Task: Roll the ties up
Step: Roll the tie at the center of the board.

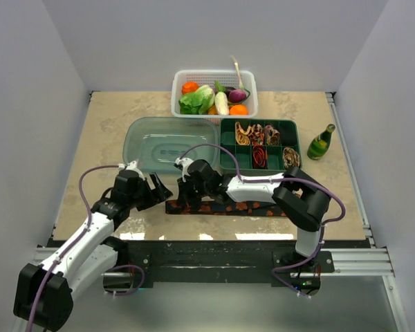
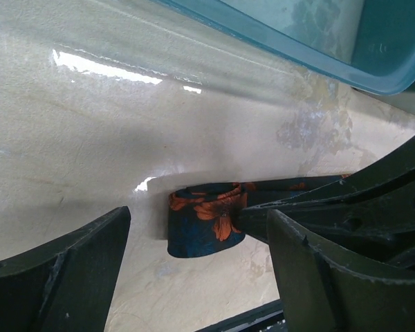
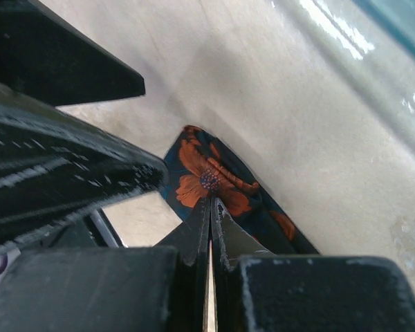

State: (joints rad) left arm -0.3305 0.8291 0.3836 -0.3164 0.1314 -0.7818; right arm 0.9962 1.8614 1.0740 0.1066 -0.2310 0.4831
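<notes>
While the left gripper (image 1: 157,191) hangs with its jaws spread wide and nothing between them, the tie (image 1: 238,207) lies just to its right. This dark band with orange flowers lies flat along the near edge of the table (image 1: 104,131), its left end turned over into one small loop. At the right side of that loop the right gripper (image 3: 211,205) has its jaws pressed shut, tips on the fold. The likely trouble, I judge, is the loop springing flat if those tips lift before the left jaws close on it. The slippery cloth could also slide on the glossy top and roll crooked. Whether any cloth is caught between the shut tips is hard to tell, and from overhead the right gripper hides the fold.
</notes>
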